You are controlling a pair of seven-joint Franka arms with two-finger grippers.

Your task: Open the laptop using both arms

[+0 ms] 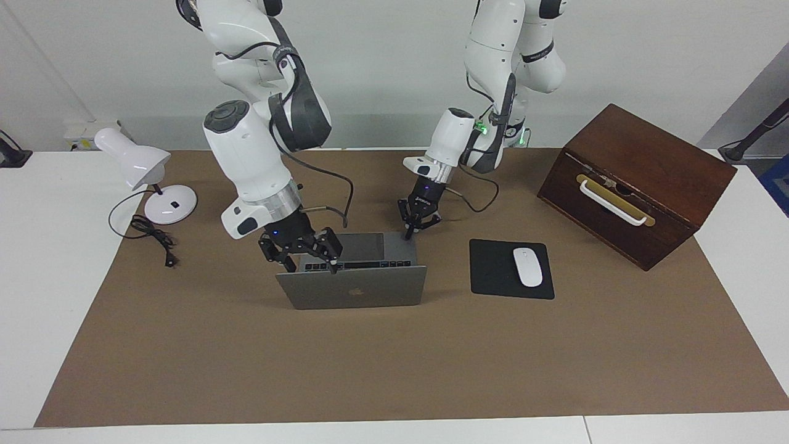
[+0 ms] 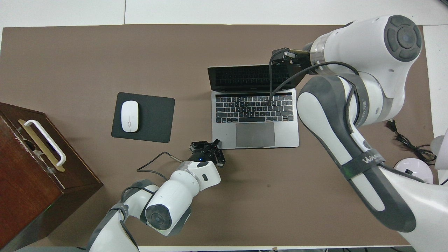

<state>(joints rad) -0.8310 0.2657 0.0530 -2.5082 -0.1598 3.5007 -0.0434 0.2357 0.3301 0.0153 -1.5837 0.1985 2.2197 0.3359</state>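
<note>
The silver-grey laptop (image 1: 354, 290) stands open on the brown mat, its lid about upright with the apple logo turned away from the robots. The overhead view shows its dark keyboard and grey trackpad (image 2: 255, 134). My right gripper (image 1: 303, 258) is open at the lid's top edge, at the corner toward the right arm's end; it also shows in the overhead view (image 2: 282, 57). My left gripper (image 1: 412, 231) points down at the base's corner nearest the robots, toward the left arm's end, touching or just above it (image 2: 211, 147).
A black mouse pad (image 1: 490, 271) with a white mouse (image 1: 527, 266) lies beside the laptop toward the left arm's end. A brown wooden box (image 1: 641, 179) with a white handle stands past it. A white desk lamp (image 1: 148, 172) and its cable (image 1: 154, 237) are at the right arm's end.
</note>
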